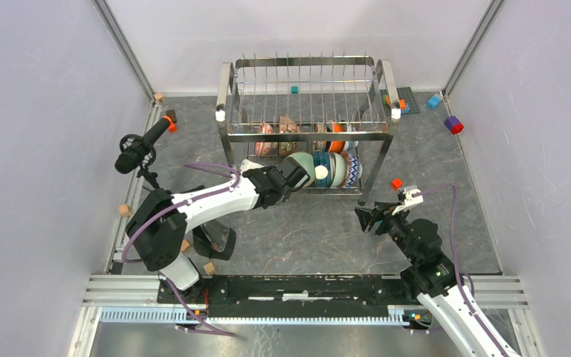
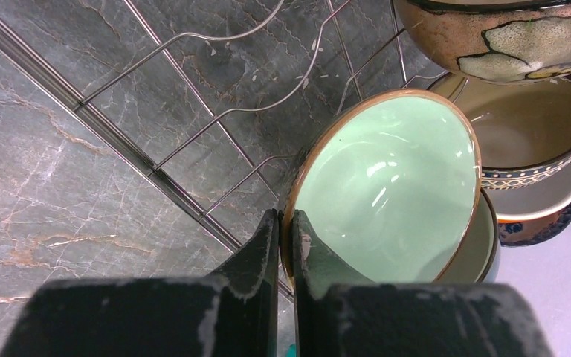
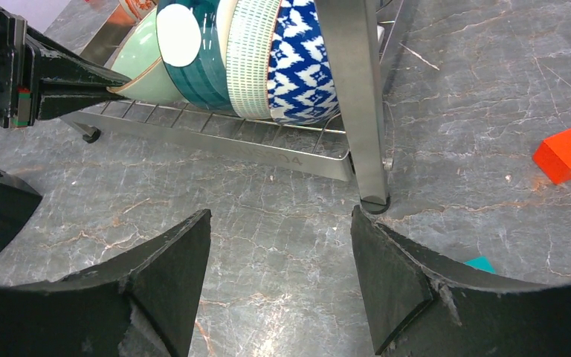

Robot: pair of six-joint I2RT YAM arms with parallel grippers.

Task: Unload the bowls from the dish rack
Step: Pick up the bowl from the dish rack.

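The right gripper (image 3: 279,216) hangs wide open and empty by the front leg of the dish rack (image 3: 357,97). The left gripper (image 2: 286,223) is pinched on the rim of the pale green bowl (image 2: 386,186), leftmost of the bowls (image 1: 334,169) standing on edge in the front row of the lower tier.

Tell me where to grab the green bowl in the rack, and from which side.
Take the green bowl by its rim, one jaw inside and one outside, coming from the left end of the rack. The bowl stands on edge at the left end of the front row, so its rim is free there, while the other bowls crowd its right. The left gripper is shut on that rim.
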